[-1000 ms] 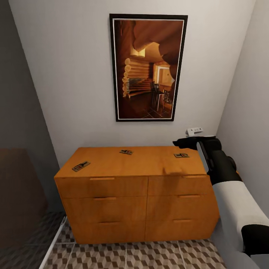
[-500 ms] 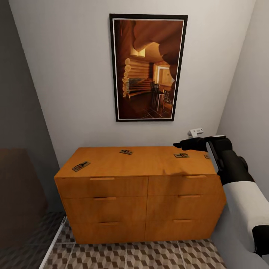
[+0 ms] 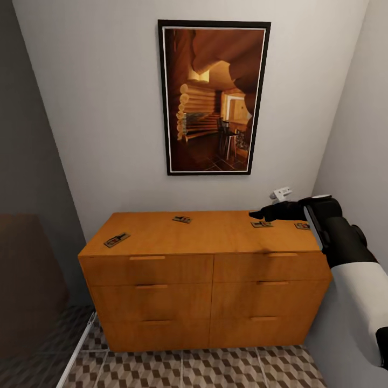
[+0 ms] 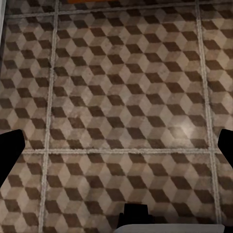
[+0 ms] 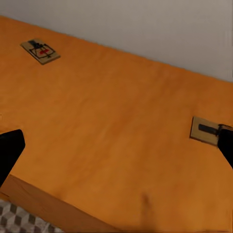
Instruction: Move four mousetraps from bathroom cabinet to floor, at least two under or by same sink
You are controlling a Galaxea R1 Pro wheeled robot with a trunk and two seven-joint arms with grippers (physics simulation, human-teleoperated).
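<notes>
Several mousetraps lie on top of the orange-brown cabinet [image 3: 215, 269]: one at the left front [image 3: 117, 239], one at the middle back [image 3: 182, 219], one at the right [image 3: 262, 224] and one by the right edge [image 3: 302, 226]. My right gripper [image 3: 257, 215] hovers just above the right one, open, with nothing between its fingers. In the right wrist view that gripper [image 5: 116, 150] faces the cabinet top [image 5: 121, 121], with one mousetrap [image 5: 41, 51] far off and another [image 5: 205, 130] beside a fingertip [image 5: 226, 145]. My left gripper [image 4: 116, 145] hangs open over the bathroom floor [image 4: 121, 97].
A framed picture [image 3: 213, 97] hangs on the wall above the cabinet. A small white part of my own arm sticks out near my right wrist. The right wall runs close beside the cabinet. Cube-patterned tiles [image 3: 188, 369] lie before the drawers.
My right arm has shifted to the right and the gripper has dropped slightly toward the cabinet top. The mousetrap by the right edge has come out from behind the arm.
</notes>
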